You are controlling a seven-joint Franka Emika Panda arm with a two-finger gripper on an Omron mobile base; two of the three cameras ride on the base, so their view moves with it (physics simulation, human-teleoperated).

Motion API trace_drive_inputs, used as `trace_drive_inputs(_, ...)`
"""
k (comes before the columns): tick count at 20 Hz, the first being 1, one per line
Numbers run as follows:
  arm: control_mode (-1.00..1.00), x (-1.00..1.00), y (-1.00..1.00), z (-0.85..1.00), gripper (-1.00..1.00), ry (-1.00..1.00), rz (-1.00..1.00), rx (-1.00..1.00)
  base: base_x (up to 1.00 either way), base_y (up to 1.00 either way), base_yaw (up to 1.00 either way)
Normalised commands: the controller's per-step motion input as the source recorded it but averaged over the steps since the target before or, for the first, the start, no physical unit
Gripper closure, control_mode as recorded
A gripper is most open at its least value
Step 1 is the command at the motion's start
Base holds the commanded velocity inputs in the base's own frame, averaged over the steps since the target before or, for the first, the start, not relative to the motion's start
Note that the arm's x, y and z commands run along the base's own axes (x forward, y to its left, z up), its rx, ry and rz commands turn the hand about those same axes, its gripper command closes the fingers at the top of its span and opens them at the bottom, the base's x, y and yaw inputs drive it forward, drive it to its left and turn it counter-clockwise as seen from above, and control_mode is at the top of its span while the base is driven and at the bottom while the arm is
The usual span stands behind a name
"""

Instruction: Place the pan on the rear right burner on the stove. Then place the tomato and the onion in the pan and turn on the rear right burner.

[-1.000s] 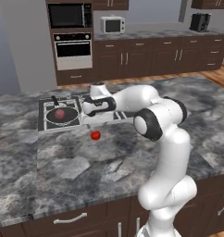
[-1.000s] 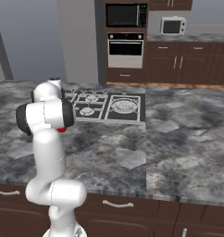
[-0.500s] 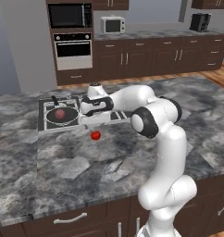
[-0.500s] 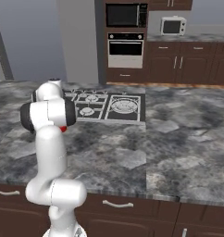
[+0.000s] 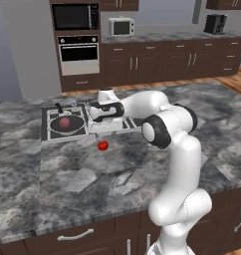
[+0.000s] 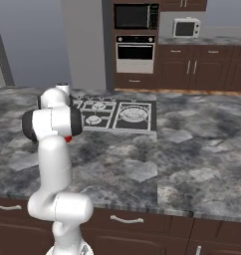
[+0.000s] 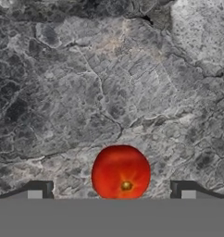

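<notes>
1. The fingers (image 7: 111,194) stand spread wide and pinch nothing; in the hand view the tomato (image 7: 121,171) sits between the two tips, with bare stone on either side of it.
2. The tomato (image 5: 102,145) rests on the worktop (image 5: 117,169) just in front of the stove (image 5: 53,134), close to its front edge (not touching the steel, as far as can be told).
3. The pan (image 5: 67,123) sits on a burner at the left end of the stove, with the onion (image 5: 65,122) inside it.
4. Open marbled grey stone runs from the tomato to the worktop's near edge and out to both sides.
5. Behind the island stand dark wood cabinets (image 5: 157,62), a wall oven (image 5: 78,56) and a white microwave (image 5: 121,26).
</notes>
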Motion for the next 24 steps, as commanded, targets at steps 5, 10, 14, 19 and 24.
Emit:
trace_drive_inputs(5,-1.00,-0.02,0.13,-0.27,-1.00,0.00,0.00,0.00,0.00,0.00,0.00)
trace_drive_inputs(10,-1.00,0.00,0.12,-0.19,-1.00,0.00,0.00,0.00,0.00,0.00,0.00)
trace_drive_inputs(14,-1.00,-0.04,0.00,-0.10,-1.00,0.00,-0.01,0.00,0.00,0.00,0.00)
trace_drive_inputs(19,-1.00,-0.08,-0.02,-0.04,-1.00,0.00,-0.01,-0.01,0.00,0.00,0.00)
trace_drive_inputs(24,-1.00,0.00,-0.16,-0.04,-1.00,0.00,-0.01,-0.02,0.00,0.00,0.00)
